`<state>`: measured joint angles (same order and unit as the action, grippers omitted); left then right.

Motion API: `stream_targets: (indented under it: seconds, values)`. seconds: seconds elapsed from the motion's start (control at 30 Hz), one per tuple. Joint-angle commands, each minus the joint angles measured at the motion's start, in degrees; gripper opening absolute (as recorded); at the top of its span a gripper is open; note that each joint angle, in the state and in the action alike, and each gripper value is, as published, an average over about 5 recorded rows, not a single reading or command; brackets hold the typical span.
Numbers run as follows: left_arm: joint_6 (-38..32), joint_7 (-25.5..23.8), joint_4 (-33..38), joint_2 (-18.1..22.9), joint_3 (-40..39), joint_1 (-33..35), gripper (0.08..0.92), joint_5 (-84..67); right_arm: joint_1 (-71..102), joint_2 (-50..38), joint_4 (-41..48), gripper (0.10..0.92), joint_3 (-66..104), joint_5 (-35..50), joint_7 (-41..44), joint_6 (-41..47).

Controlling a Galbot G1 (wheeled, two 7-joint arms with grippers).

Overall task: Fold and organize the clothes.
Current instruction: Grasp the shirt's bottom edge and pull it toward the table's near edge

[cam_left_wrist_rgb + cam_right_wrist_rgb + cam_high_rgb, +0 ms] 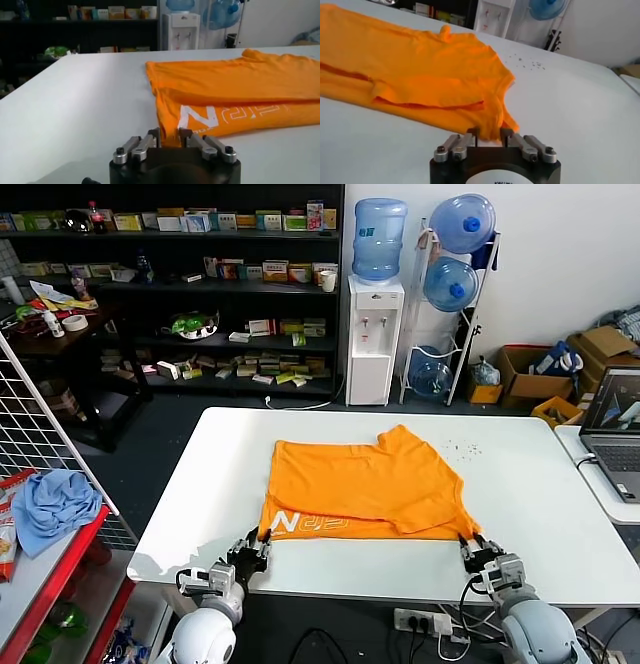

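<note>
On the white table (540, 514) both grippers — left (170, 136), right (489, 133) — are closing on the orange T-shirt (370, 484)'s near corners, ready to lift together and fold.

Bright, even indoor light; soft shadows under the table (560, 514) edge; wrist views slightly blurred.

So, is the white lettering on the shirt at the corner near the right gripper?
No, the white lettering lies on the T-shirt at the corner by the left gripper, not the right gripper.
</note>
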<state>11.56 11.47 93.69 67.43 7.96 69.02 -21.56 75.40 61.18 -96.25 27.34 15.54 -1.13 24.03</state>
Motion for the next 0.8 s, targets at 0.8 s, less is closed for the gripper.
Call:
stream_targets:
  seconds: [0.8]
  values:
    - [4.24,2.79,16.73,-6.67,1.44,15.08,0.104,-1.47,17.56,-4.17,-19.60,0.126,2.33,0.33,-2.75,6.87]
